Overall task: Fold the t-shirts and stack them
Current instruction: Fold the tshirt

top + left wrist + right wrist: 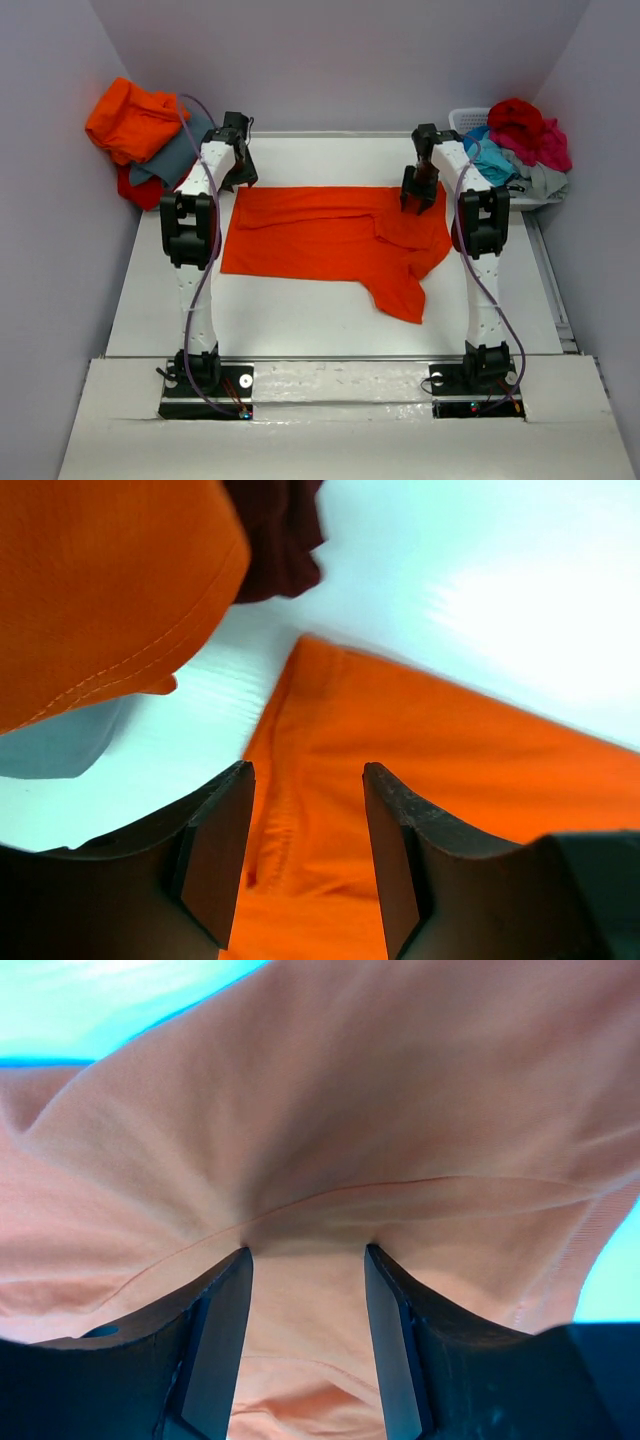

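So the job looks like it is near its start for this shirt: one orange t-shirt (320, 240) lies spread out in the middle of the white table (300, 325), mostly flat but with its far long side already folded inward. One sleeve (403, 292) sticks out toward the near side, and the cloth is a bit bunched by the right arm. The left gripper (305, 780) is at the far left corner of the shirt. Its two fingers are apart and nothing is between them; the shirt's edge is just below. The right gripper (307, 1255) is down on the far right part of the shirt. Its fingers are apart too, and the cloth wrinkles up around the tips, but I see no cloth pinched between them. A pile of shirts (140, 130), orange, grey and red, sits at the far left corner, well away from the flat shirt. More shirts (520, 135) are heaped in the white basket (462, 118) at the far right. I think the next move is to smooth out the bunched part, then grab one long edge with both grippers together and bring it over evenly, so the fold comes out straight.
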Controlling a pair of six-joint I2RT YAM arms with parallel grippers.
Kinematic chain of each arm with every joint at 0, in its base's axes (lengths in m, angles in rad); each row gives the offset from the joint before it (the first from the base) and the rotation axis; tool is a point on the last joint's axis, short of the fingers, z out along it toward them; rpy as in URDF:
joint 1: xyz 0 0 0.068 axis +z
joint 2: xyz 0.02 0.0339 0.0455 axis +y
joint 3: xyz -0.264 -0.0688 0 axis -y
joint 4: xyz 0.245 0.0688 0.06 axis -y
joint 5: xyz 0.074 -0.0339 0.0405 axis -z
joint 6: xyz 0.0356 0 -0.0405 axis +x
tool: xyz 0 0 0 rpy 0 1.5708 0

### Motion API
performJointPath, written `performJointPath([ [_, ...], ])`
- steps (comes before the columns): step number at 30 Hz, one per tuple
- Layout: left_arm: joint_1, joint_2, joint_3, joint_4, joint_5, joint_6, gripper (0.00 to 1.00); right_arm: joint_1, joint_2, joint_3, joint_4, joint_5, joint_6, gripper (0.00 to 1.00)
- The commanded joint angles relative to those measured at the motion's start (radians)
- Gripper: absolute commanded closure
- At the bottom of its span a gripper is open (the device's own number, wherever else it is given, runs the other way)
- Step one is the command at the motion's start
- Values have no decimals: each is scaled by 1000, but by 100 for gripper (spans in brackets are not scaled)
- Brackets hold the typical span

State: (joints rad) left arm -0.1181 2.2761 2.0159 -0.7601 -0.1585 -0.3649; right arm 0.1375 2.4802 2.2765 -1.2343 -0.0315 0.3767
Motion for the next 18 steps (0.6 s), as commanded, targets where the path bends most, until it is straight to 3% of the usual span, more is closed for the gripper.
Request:
performJointPath([
  [1, -31, -33, 125, -51, -26, 17, 41, -12, -93, 9, 35, 8, -6, 45],
  [9, -49, 31, 161, -64, -1, 14, 41, -12, -84, 79, 21, 65, 7, 42],
  [18, -58, 69, 84, -22, 36, 11, 42, -12, -30, 94, 58, 133, 47, 42],
])
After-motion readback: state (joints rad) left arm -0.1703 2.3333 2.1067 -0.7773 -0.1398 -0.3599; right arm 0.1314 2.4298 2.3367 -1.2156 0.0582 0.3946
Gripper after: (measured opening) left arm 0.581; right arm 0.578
